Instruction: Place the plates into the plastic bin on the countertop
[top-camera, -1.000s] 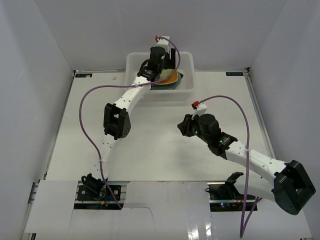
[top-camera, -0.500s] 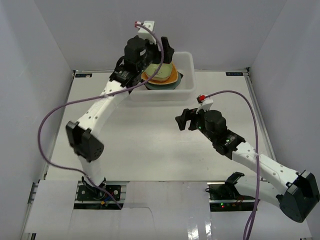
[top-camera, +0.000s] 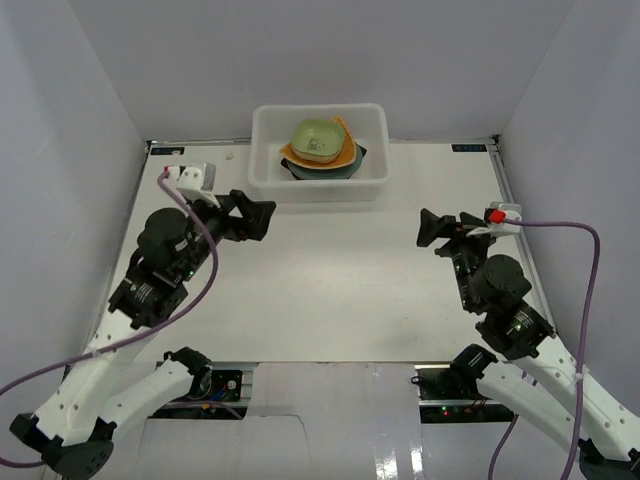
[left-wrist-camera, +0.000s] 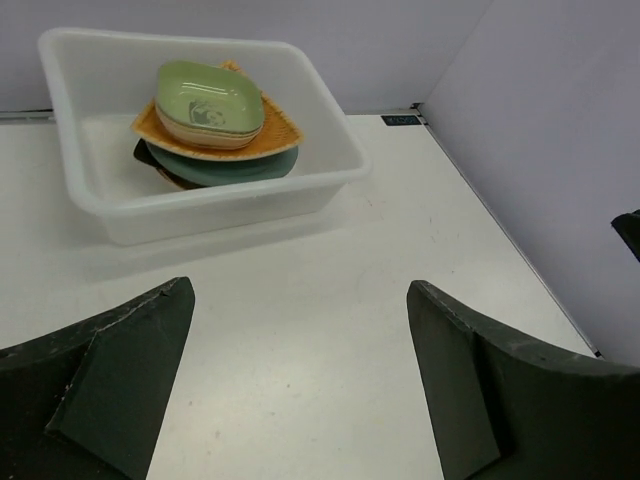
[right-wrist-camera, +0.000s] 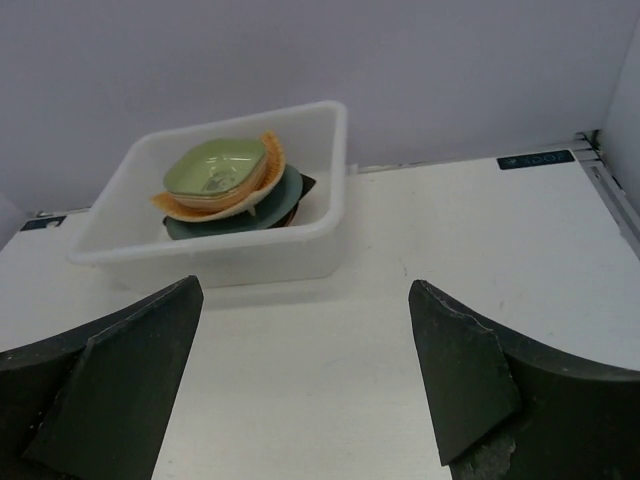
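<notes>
The plastic bin (top-camera: 262, 150) stands at the back middle of the countertop (top-camera: 330, 290). The plates are stacked inside it: a green dish (top-camera: 318, 140) on top, an orange woven fan (top-camera: 346, 157) under it, and a teal plate (top-camera: 322, 173) lower down. The left wrist view shows the same bin (left-wrist-camera: 330, 185) and green dish (left-wrist-camera: 208, 100); so does the right wrist view, with bin (right-wrist-camera: 250, 262) and dish (right-wrist-camera: 215, 168). My left gripper (top-camera: 258, 217) (left-wrist-camera: 300, 290) hovers open and empty in front of the bin's left side. To the bin's front right, my right gripper (top-camera: 432, 228) (right-wrist-camera: 305, 287) is open and empty.
White walls (top-camera: 90, 120) close in the table on the left, back and right. A metal frame edge (top-camera: 512, 210) runs along the sides. Purple cables (top-camera: 575, 270) loop from both wrists. A dark tip of the right gripper shows at the right edge of the left wrist view.
My left arm has pulled back from over the bin to the near left, jaws wide. My right arm has swung back to the right and its jaws have spread.
</notes>
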